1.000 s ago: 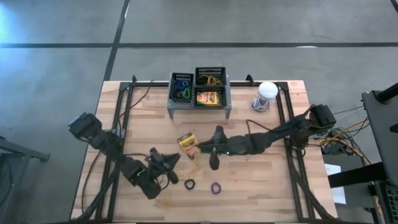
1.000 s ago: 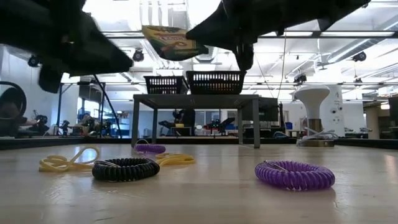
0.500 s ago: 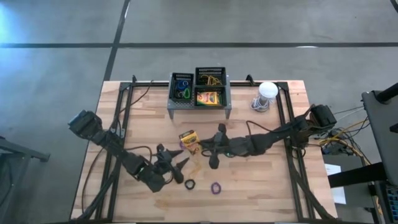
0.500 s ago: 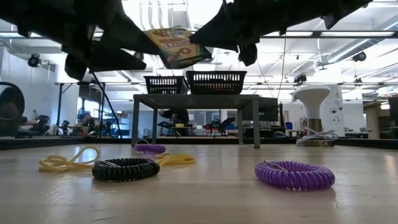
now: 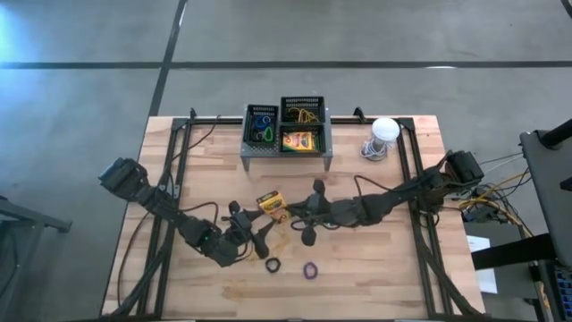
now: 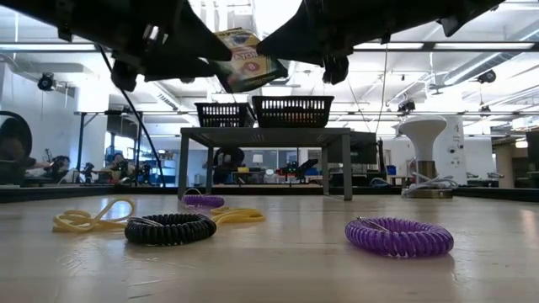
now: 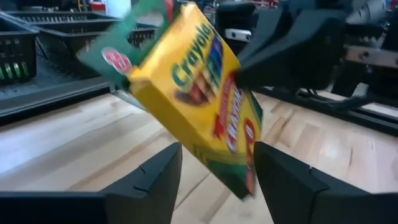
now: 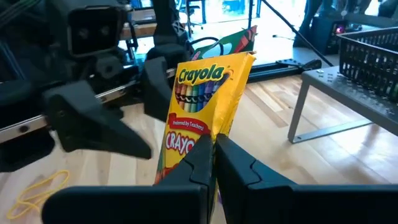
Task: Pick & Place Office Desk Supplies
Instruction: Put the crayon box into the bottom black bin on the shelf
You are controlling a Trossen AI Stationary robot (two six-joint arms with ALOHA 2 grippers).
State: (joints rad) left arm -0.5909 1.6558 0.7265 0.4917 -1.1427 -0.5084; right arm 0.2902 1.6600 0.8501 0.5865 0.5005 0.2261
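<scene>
A yellow-and-green crayon box (image 5: 271,204) hangs high above the table's middle, with my right gripper (image 5: 289,210) shut on it. My left gripper (image 5: 255,225) is open just left of and nearer than the box. In the left wrist view its two fingers (image 7: 155,180) stand on either side of the box's lower end (image 7: 239,177); whether they touch it I cannot tell. A black coil band (image 6: 168,228), a purple coil band (image 6: 398,236), a small purple band (image 6: 203,201) and yellow rubber bands (image 6: 88,217) lie flat on the table. My right gripper pinches the crayon box between its two shut fingers at a narrow edge of its lower end (image 8: 210,138). The fingers come roughly level from the table's right. The box (image 6: 244,71) is lifted clear of the table and tilted, its flap end up.
A grey mesh rack (image 5: 286,152) with black baskets stands at the far middle; one basket holds another crayon box (image 5: 300,140), another coloured bands (image 5: 260,132). A white-domed round object (image 5: 382,134) stands at the far right. Bare wood lies along the near edge.
My left gripper has opened and moved toward the table's right, up to the crayon box, so its fingers now flank the box's lower end. My right gripper has kept the box lifted, and the box has tipped a little further.
</scene>
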